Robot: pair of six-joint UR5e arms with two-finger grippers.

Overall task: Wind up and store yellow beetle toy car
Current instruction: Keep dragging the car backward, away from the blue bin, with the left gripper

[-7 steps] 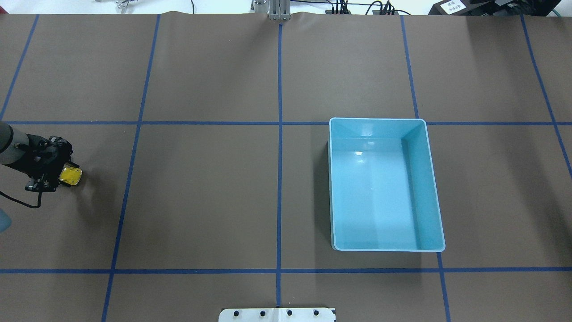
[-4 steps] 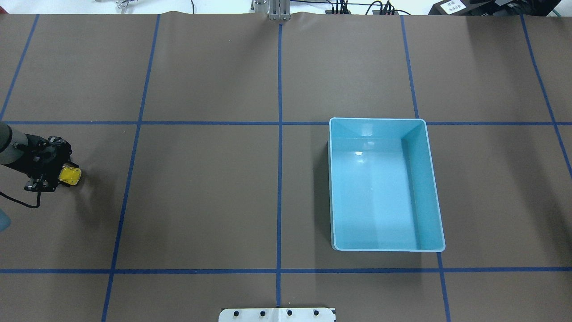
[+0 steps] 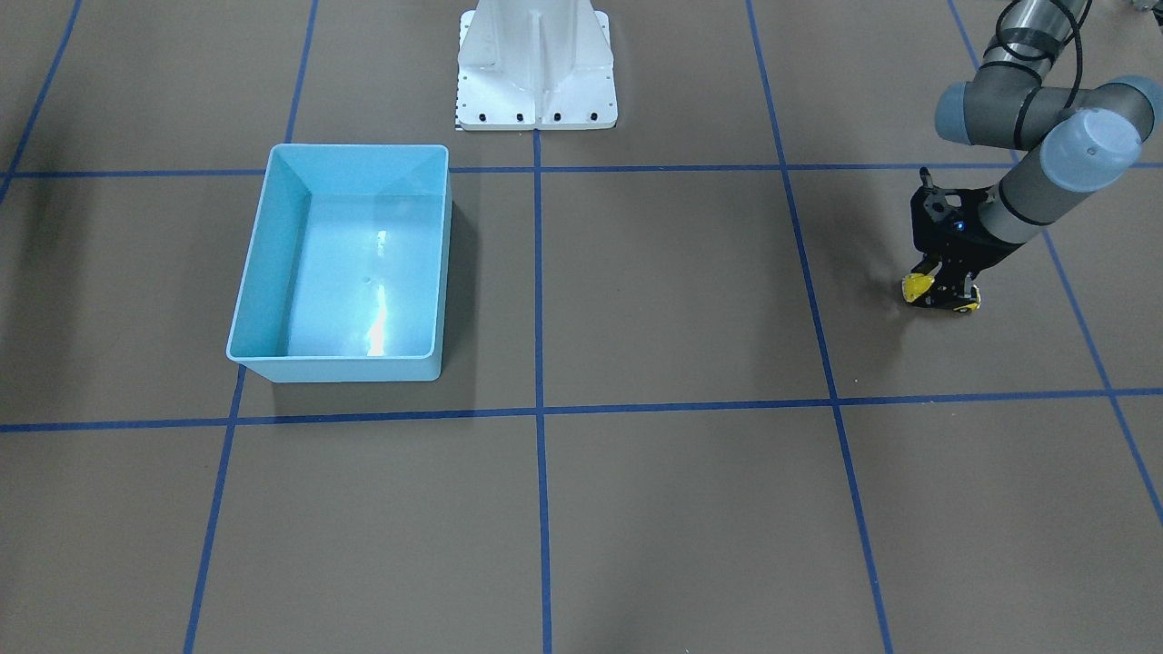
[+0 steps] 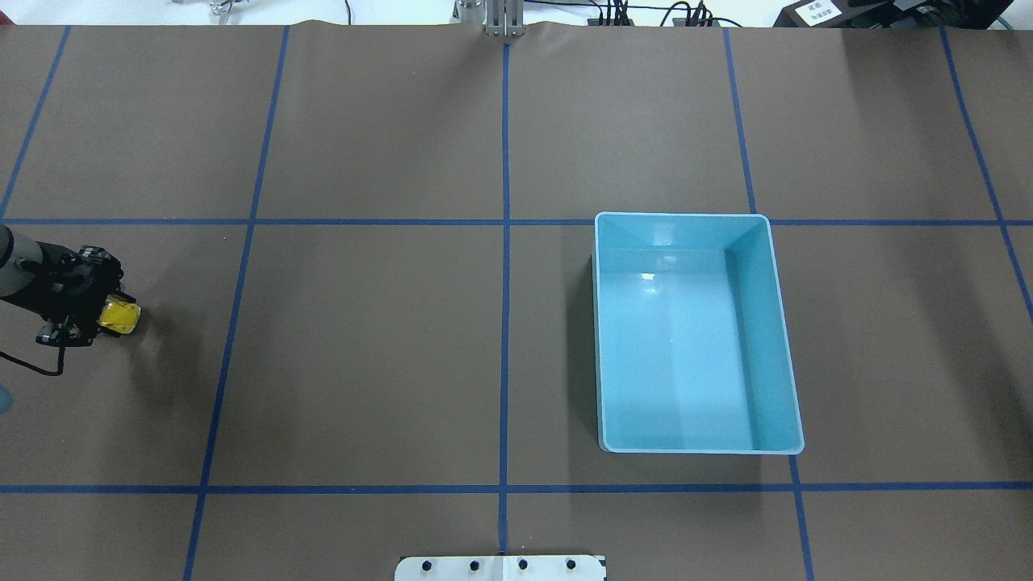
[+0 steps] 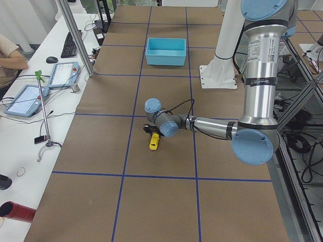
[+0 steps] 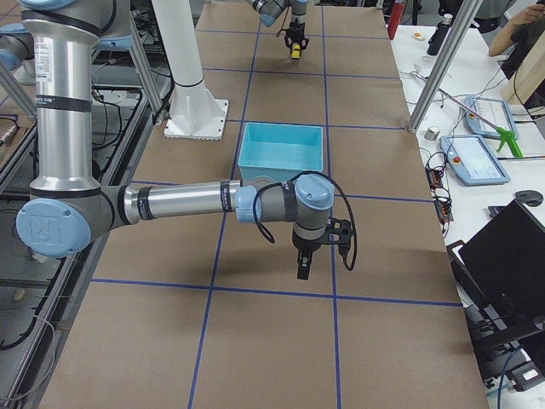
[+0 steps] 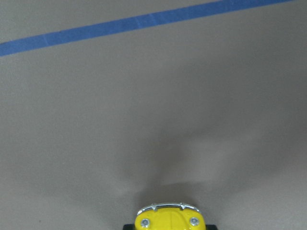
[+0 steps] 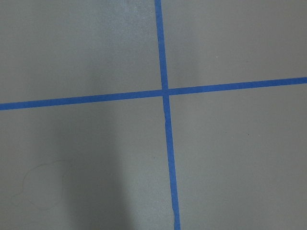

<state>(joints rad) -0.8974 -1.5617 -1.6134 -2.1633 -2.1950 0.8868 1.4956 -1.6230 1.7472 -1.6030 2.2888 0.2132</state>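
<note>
Clamping yellow beetle toy car [image 4: 119, 315] in left pincer [image 3: 945, 295], jaws closed on its sides, low at the desk's [image 4: 363, 363] left end, well apart from the light blue bin [image 4: 779, 347]. Hanging right pincer [image 6: 302, 271] tip-down over the desk, away from the bin; cannot tell whether parted or closed.

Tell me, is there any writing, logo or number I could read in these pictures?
On the near silver arm tube: dark lettering, too blurred to read.
On the white card at the table's far edge: too small to read.
None on the yellow beetle toy car or light blue plastic bin.
</note>
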